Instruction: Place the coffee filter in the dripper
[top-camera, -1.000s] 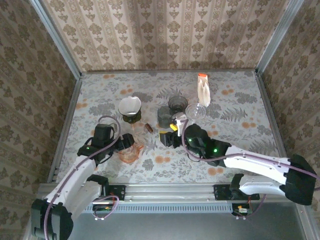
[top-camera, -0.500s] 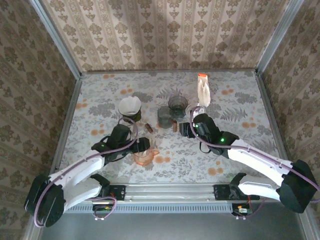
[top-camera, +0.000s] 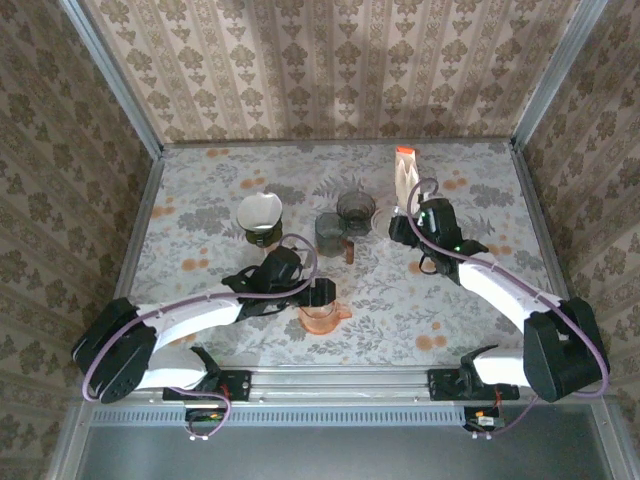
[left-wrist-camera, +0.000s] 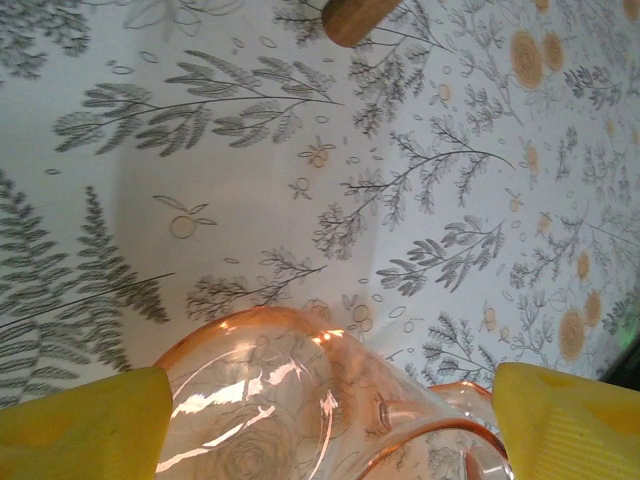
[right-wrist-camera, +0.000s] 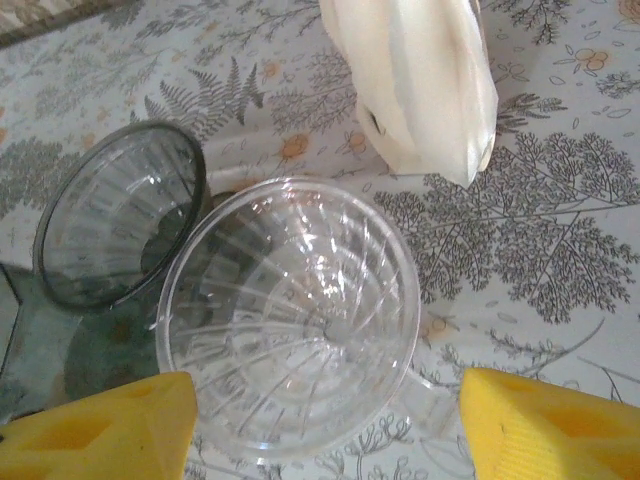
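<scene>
A stack of white coffee filters (right-wrist-camera: 420, 80) lies on the table beyond a clear dripper (right-wrist-camera: 290, 310); from above the filters (top-camera: 405, 180) carry an orange tag. My right gripper (right-wrist-camera: 325, 400) hangs open over the clear dripper, one yellow finger at each side and neither pressing on it. From above, that gripper (top-camera: 402, 226) is just below the filters. My left gripper (left-wrist-camera: 330, 400) is open over a pink glass dripper (left-wrist-camera: 300, 400), near the front middle of the table (top-camera: 322, 318).
Two smoky grey drippers (top-camera: 355, 207) (top-camera: 328, 232) stand left of the clear one. A white filter in a dripper on a dark base (top-camera: 258, 212) sits further left. A brown wooden piece (top-camera: 349, 250) lies near the grey drippers. Patterned walls ring the table.
My left gripper has carried the pink dripper rightward along the front. My right gripper has swung back and to the right, from the table's middle to the clear dripper.
</scene>
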